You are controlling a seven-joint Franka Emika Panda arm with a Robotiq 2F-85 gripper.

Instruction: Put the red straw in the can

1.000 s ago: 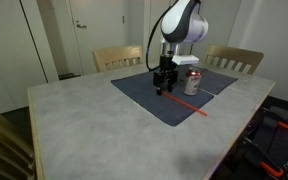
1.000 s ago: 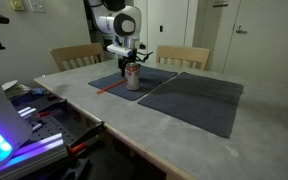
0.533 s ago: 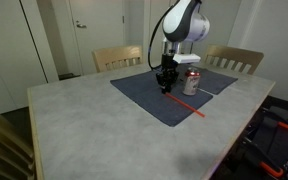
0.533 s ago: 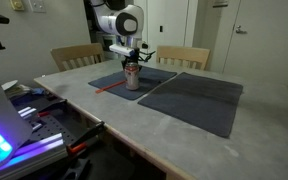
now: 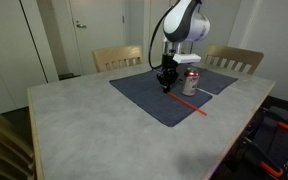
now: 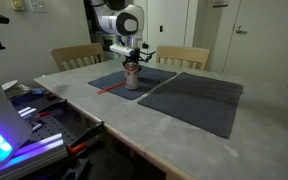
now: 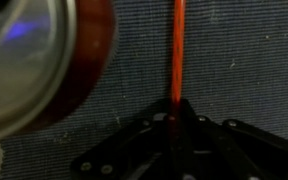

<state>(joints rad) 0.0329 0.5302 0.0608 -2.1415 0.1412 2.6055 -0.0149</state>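
The red straw (image 5: pixel 189 104) lies flat on the dark mat (image 5: pixel 144 95), in front of the can (image 5: pixel 191 83). The can is silver with a red label and stands upright. My gripper (image 5: pixel 165 88) is down at the mat beside the can, at one end of the straw. In the wrist view the straw (image 7: pixel 178 50) runs straight up from my gripper (image 7: pixel 176 108), whose jaws are shut on its end. The can (image 7: pixel 44 60) fills the left of that view, close beside the jaws. In an exterior view the straw (image 6: pixel 106 88) sticks out to the left of the can (image 6: pixel 132 78).
A second dark mat (image 6: pixel 199 100) lies beside the first on the grey table (image 5: pixel 94 130). Two wooden chairs (image 5: pixel 117 58) stand at the far edge. A cluttered surface with electronics (image 6: pixel 24 125) sits off one side of the table.
The jaws have closed onto the end of the straw. The arm has stayed almost still, and the can and straw have not shifted.
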